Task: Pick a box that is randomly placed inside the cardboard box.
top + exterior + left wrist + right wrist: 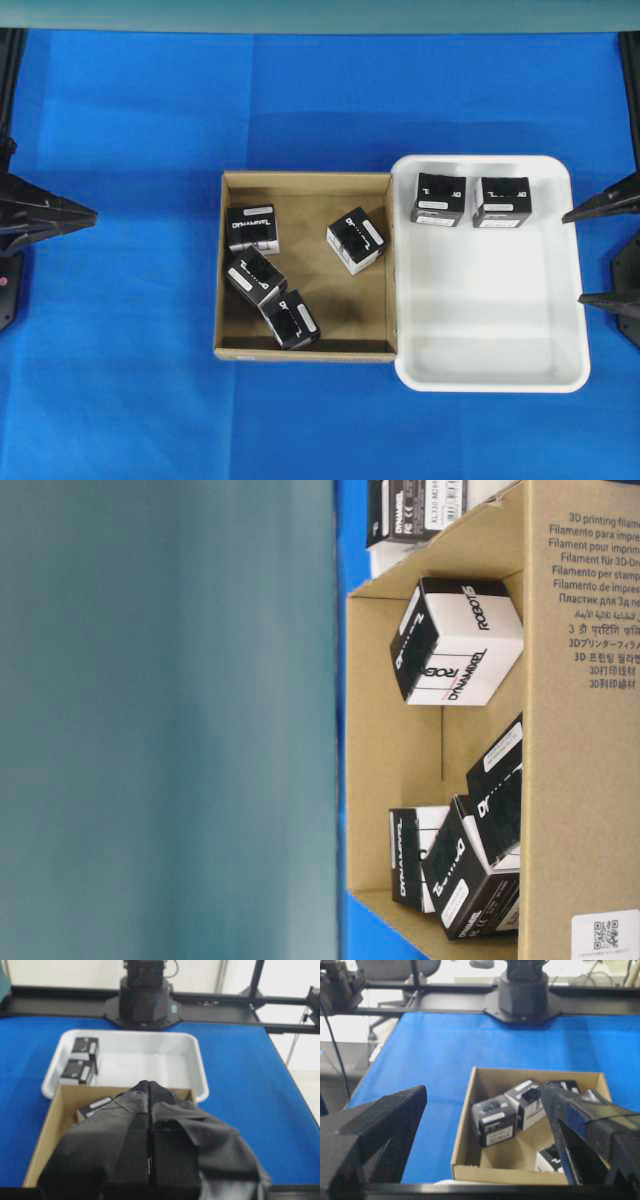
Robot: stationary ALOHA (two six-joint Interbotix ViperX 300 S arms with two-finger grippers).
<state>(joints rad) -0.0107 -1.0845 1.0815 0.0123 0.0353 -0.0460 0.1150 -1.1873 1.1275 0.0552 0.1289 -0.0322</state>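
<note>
In the middle of the blue surface (130,400) sits the cardboard box (305,186), and 4 black boxes lie on its floor. 3 of them crowd the left half, overlapping corner to corner; the 4th box (356,240) lies alone near the right wall, turned at a slant, well apart from the others. That lone one looks the easiest pick. The white tray (490,372) touches the cardboard box on its right and holds 2 more boxes at its far end. The right tool (602,253) rests at the right edge with its jaws spread wide and empty, the tray between it and the lone box. The left tool (88,213) sits at the left edge, pinched closed on nothing. I judge the right arm nearer.
</note>
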